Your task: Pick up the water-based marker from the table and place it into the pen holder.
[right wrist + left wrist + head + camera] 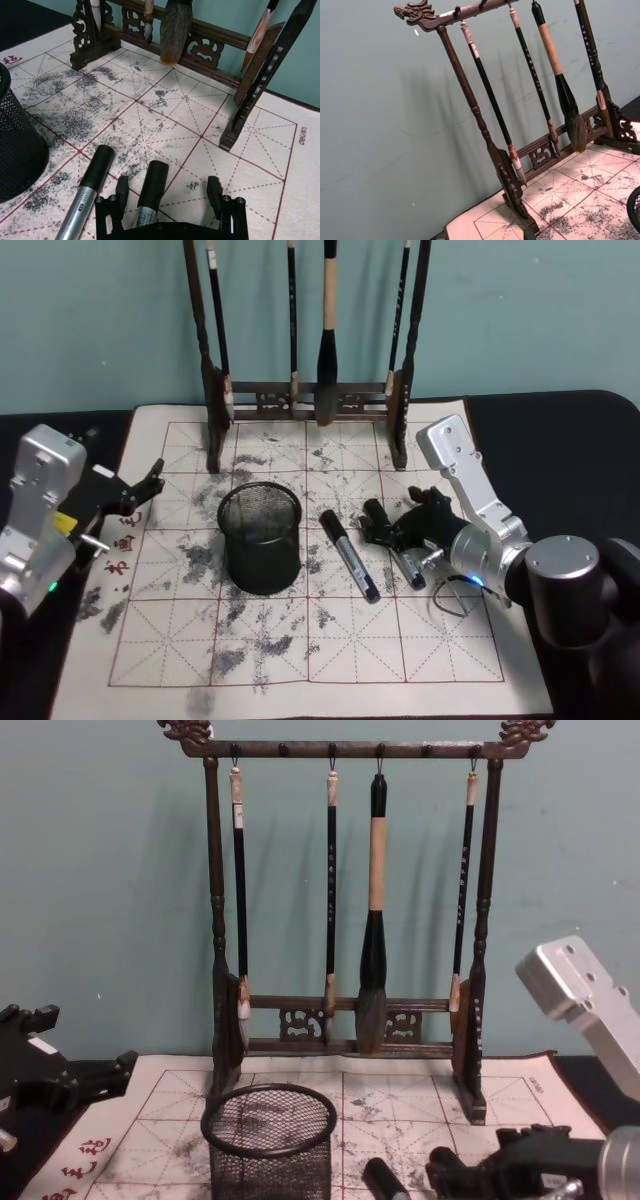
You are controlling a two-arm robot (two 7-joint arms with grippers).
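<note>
Two markers with black caps and silver barrels lie on the calligraphy mat [300,640]. One marker [350,558] [92,185] lies free, right of the pen holder. The other marker [405,565] [150,192] lies between the fingers of my right gripper [388,530] [167,192], which is open and low over the mat, its fingers [121,189] straddling the marker without touching it. The pen holder [260,538] [270,1140] [15,150] is a black mesh cup standing upright with nothing showing inside. My left gripper [140,490] is parked at the mat's left edge.
A tall dark wooden rack [310,390] [350,900] hung with several calligraphy brushes stands at the back of the mat, its right foot [235,135] close ahead of my right gripper. Black tabletop [560,440] surrounds the mat.
</note>
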